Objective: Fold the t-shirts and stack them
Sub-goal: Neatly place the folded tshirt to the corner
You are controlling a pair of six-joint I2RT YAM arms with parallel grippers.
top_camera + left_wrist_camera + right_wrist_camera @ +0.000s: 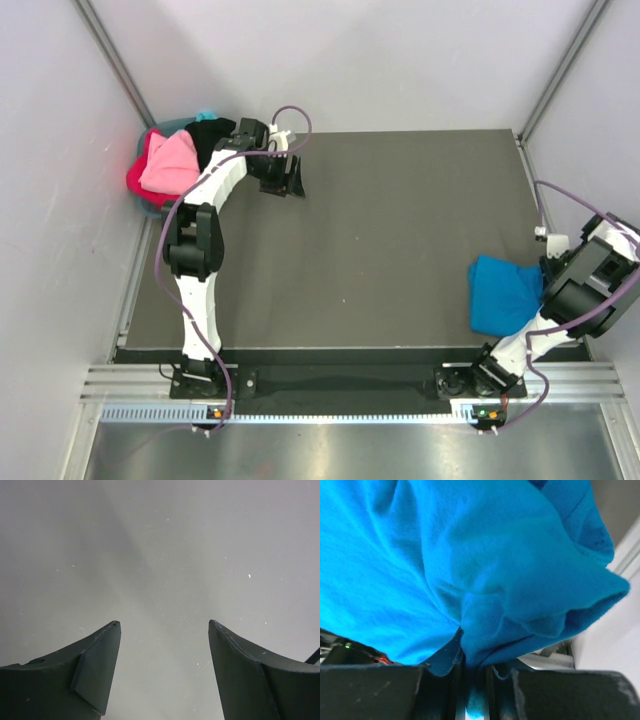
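Observation:
A bright blue t-shirt (pixel 503 292) lies folded at the table's right edge. My right gripper (pixel 546 275) is shut on a fold of it; the right wrist view shows blue cloth (pixel 485 570) pinched between the jaws and filling the frame. A light pink t-shirt (pixel 170 163), a red one (pixel 136 182) and a black one (pixel 210 134) sit piled in the teal basket (pixel 172 125) at the far left corner. My left gripper (pixel 288 178) is open and empty over the bare table next to the basket; its fingers (pixel 97 660) stand wide apart.
The dark table top (pixel 370 240) is walled by pale panels at the left, back and right. The basket stands just off the table's far left corner. The right arm's purple cable (pixel 540 205) loops over the right edge.

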